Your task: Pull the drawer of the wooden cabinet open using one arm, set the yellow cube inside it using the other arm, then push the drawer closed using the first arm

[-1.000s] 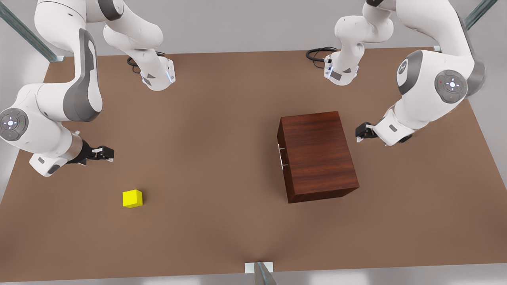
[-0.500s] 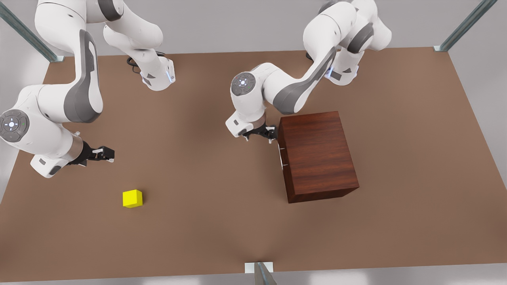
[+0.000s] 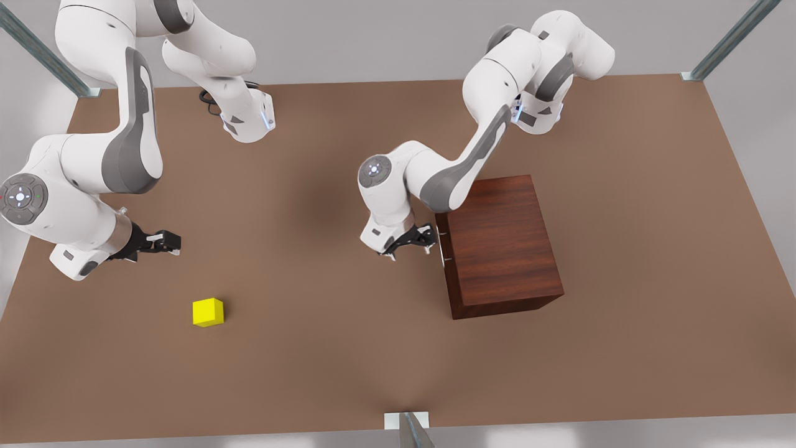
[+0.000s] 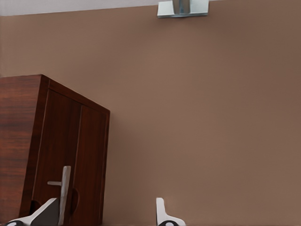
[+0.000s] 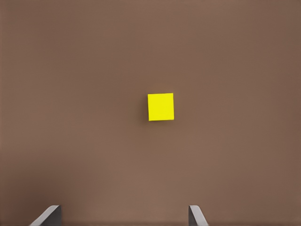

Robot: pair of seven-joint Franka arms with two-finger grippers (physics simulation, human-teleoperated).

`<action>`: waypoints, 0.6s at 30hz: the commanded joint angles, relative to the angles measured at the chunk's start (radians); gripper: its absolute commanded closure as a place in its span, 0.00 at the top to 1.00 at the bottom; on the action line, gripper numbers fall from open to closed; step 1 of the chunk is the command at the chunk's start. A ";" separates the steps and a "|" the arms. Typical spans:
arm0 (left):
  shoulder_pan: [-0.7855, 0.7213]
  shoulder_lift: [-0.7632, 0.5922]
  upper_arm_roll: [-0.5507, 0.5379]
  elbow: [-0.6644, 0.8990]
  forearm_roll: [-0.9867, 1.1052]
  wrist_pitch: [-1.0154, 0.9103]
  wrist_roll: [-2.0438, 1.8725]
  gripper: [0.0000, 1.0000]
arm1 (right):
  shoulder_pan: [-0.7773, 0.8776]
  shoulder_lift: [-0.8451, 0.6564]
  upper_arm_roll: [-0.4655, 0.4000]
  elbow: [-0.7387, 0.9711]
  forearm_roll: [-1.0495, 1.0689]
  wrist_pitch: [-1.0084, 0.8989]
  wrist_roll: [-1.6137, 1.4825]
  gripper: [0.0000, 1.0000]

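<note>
My left gripper [image 3: 418,241], fingers spread, hangs just beside the shut drawer's silver handle [image 3: 443,246] and could miss it if misaligned, while my right gripper [image 3: 166,241], also spread, waits above the yellow cube [image 3: 208,312] on the table's left.

Two arms of glossy white rounded shells, grey panels along the links. Round grey joint caps with small white button marks and red and green dots. Black cables coil at both bases. Black grippers, white-tipped fingers.
</note>
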 commanded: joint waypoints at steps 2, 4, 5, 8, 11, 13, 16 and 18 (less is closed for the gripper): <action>-0.002 0.002 0.003 -0.005 0.034 -0.119 -0.146 1.00 | 0.000 -0.001 -0.001 0.001 0.001 0.000 -0.007 1.00; -0.005 0.020 0.003 -0.007 0.071 -0.157 -0.147 1.00 | 0.000 0.000 0.000 -0.001 0.001 0.000 -0.007 1.00; -0.005 0.022 0.003 -0.010 0.071 -0.160 -0.147 1.00 | 0.000 -0.001 0.000 -0.001 0.001 0.000 -0.007 1.00; -0.005 0.045 0.004 -0.016 0.094 -0.160 -0.126 1.00 | 0.000 0.000 0.000 0.001 0.001 0.000 -0.007 1.00; -0.005 0.063 0.004 -0.025 0.118 -0.180 -0.104 1.00 | 0.000 0.000 0.000 0.001 0.001 0.000 -0.007 1.00; -0.005 0.076 0.003 -0.025 0.117 -0.172 -0.103 1.00 | 0.000 0.000 0.000 0.001 0.001 0.000 -0.007 1.00; -0.005 0.079 0.000 -0.025 0.114 -0.154 -0.109 1.00 | 0.000 0.000 0.000 0.001 0.001 0.000 -0.007 1.00; -0.005 0.080 -0.002 -0.023 0.110 -0.151 -0.109 1.00 | 0.000 0.000 0.000 0.001 0.001 0.000 -0.007 1.00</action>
